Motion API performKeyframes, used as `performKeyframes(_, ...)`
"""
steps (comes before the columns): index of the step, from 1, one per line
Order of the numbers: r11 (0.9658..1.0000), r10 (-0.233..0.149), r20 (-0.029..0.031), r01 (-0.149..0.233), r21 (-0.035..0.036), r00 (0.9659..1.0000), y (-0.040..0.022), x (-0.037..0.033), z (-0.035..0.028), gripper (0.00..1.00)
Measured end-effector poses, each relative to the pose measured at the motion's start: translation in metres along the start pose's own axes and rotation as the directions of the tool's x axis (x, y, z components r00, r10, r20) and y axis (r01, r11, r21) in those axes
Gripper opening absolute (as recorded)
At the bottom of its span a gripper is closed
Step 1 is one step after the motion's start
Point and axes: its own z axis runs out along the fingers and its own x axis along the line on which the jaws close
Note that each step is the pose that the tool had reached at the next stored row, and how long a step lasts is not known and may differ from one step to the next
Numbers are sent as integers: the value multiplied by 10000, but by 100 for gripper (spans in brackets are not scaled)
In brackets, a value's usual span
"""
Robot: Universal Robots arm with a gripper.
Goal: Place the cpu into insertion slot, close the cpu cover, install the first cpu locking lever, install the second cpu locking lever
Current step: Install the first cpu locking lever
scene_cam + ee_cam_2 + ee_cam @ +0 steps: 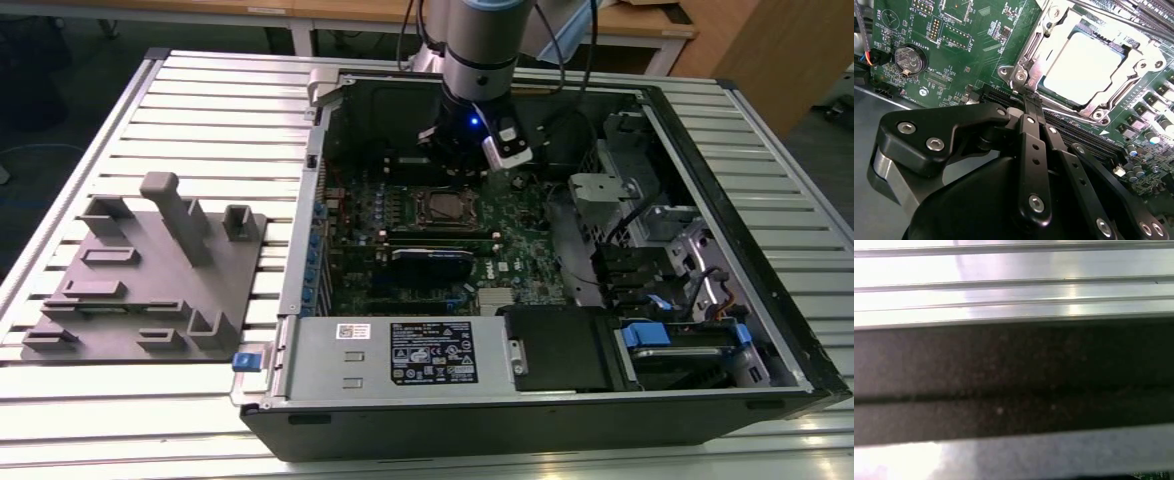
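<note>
Listing left to right in the exterior view: grey fixture block [147,275] on the slatted table [80,420]; open computer case [747,250] holding the green motherboard [400,250]; gripper [461,150] hanging just beyond the slot [437,206]. Second wrist view: cpu [1081,67] seated in the slot [1026,60], cover [1134,85] lying down over its edges, gripper [1030,97] with jaws pressed together, empty, tips at the slot's corner. Judgement: lever work wants a slow, steady push along the lever's arc.
</note>
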Motion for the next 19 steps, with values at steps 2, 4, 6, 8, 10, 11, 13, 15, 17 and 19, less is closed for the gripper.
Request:
performKeyframes(2,10000,0,0,0,0,10000,0,0,0,11)
performKeyframes(4,10000,0,0,0,1,10000,0,0,-3,11)
performKeyframes(6,10000,0,2,0,-3,10000,1,0,-4,11)
performKeyframes(8,10000,0,0,0,0,10000,1,0,-6,11)
performKeyframes(10,10000,-1,1,1,10,10000,1,0,-6,11)
performKeyframes(11,10000,-1,2,1,23,10000,1,0,-6,11)
performKeyframes(13,10000,-1,5,1,57,10000,1,0,-5,11)
performKeyframes(15,10000,-3,7,3,94,10000,0,0,-5,11)
performKeyframes(17,9999,-4,9,4,124,10000,0,0,-5,11)
performKeyframes(19,9999,-5,10,5,151,10000,0,0,-4,11)
